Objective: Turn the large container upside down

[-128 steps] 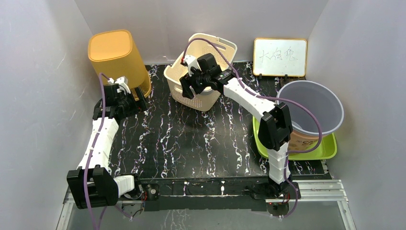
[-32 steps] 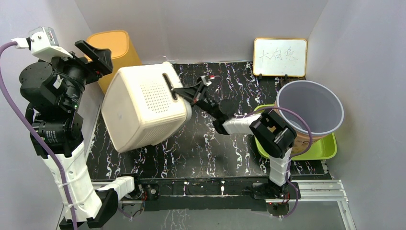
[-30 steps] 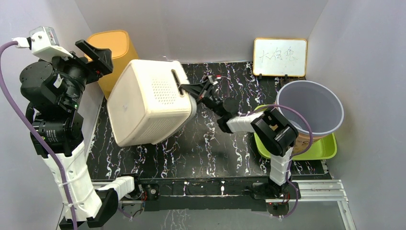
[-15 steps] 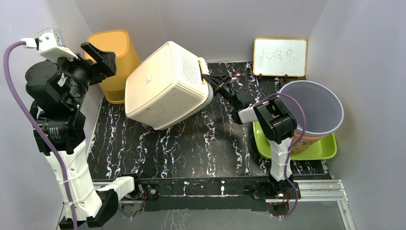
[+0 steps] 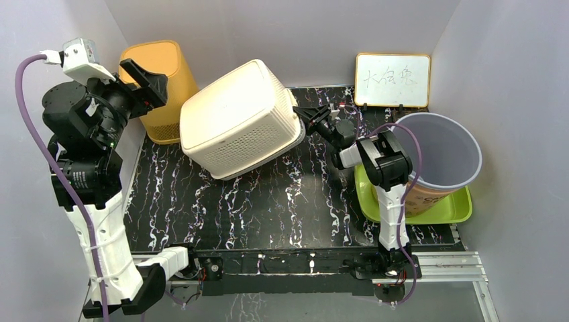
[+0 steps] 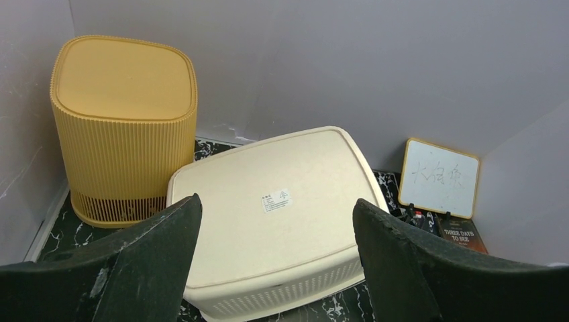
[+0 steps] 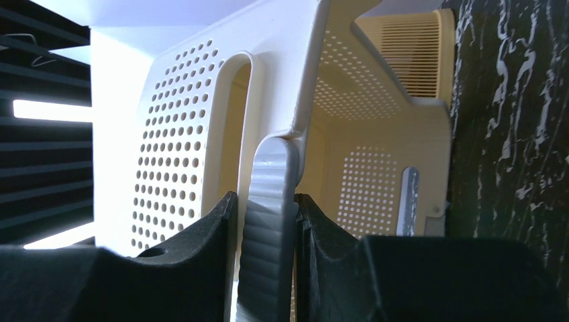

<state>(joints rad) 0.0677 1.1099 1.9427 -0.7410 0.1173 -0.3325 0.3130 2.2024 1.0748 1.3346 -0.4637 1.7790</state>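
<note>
Nearly through the flip of the large cream basket [image 5: 238, 117]: base-up at the back middle of the tabletop [image 5: 268, 208], tilted, right rim raised off the surface. Pinched at that rim by the right pincer [image 7: 265, 208], its jaws easing open. Next, probably: lower the rim flat, then let go. High at left, left pincer [image 6: 275, 204] spread wide, holding nothing. Around: yellow bin [image 5: 158, 74] just beside, whiteboard [image 5: 392, 79], grey bucket [image 5: 436, 151] on green tray [image 5: 443, 211]. Dark marbled top, plain grey walls [image 5: 268, 33].
</note>
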